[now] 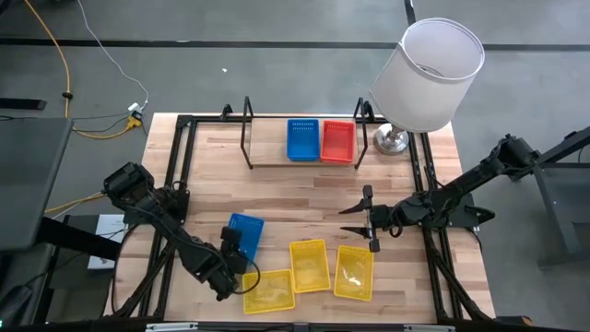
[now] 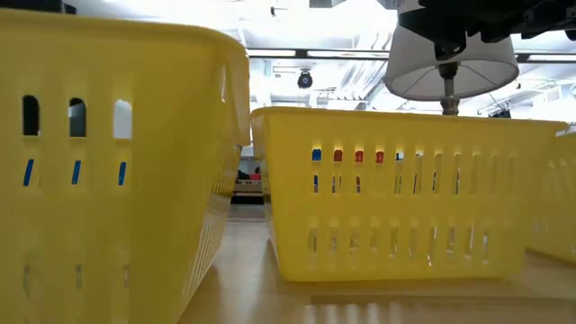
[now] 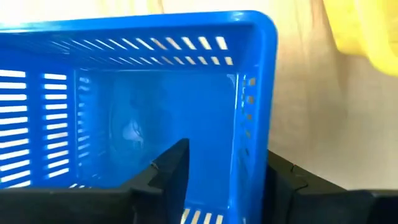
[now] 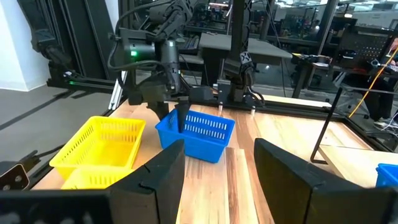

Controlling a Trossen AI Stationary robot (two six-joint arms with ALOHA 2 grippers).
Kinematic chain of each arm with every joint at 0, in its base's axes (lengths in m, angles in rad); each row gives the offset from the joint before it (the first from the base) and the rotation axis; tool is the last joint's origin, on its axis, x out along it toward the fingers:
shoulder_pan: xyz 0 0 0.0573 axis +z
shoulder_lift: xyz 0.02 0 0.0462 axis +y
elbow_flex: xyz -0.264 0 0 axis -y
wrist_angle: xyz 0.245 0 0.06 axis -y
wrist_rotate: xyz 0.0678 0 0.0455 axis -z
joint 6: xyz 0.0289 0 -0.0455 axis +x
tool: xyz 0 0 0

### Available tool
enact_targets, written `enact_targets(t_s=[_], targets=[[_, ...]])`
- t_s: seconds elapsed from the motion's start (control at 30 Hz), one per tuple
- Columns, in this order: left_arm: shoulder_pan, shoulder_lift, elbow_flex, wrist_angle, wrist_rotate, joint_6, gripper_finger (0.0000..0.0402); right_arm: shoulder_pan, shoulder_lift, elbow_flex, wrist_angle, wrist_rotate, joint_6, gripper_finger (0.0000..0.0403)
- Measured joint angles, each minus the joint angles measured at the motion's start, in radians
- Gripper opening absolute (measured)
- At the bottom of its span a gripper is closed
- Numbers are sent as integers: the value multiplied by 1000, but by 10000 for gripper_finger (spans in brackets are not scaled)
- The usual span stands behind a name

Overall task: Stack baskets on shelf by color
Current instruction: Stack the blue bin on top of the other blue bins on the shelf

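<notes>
A blue basket [image 1: 245, 231] sits on the table left of centre. My left gripper [image 1: 231, 247] is closing on its near end. In the left wrist view one finger [image 3: 173, 171] stands inside the blue basket [image 3: 124, 112] and the other [image 3: 287, 182] outside its wall [image 3: 252, 143]. Three yellow baskets [image 1: 269, 289] [image 1: 310, 265] [image 1: 354, 272] rest on the table near the near edge. On the shelf [image 1: 277, 164] a blue basket [image 1: 302, 139] and a red one [image 1: 337, 141] stand side by side. My right gripper [image 1: 366, 221] hovers open right of centre.
A white-shaded lamp [image 1: 429, 72] stands at the far right corner beside the shelf's end loop [image 1: 361, 129]. In the low view, yellow baskets [image 2: 405, 193] stand close in front of the camera. Bare wood lies between the shelf and the baskets [image 1: 295, 198].
</notes>
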Motion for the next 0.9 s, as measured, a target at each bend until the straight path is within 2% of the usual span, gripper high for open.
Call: enact_targets(t_s=[0.07,0.17,0.23,0.3,0.5,0.63,0.77,0.9], targets=[[5,0,0,-1,-1,25,116,0,0,0,0,0,1,181],[21,0,2,-13,5,75,70,0,0,0,0,0,1,181],[36,0,22,-69,0,100,28,0,0,0,0,0,1,181],[54,0,61,-141,-31,111,9,0,0,0,0,0,0,181],[113,0,245,-368,-224,210,3,0,0,0,0,0,-2,181],[183,0,393,-399,-339,340,3,0,0,0,0,0,-3,181],[304,0,521,-363,-376,507,1,0,0,0,0,0,-3,181],[485,0,594,-291,-328,655,1,0,0,0,0,0,-3,181]])
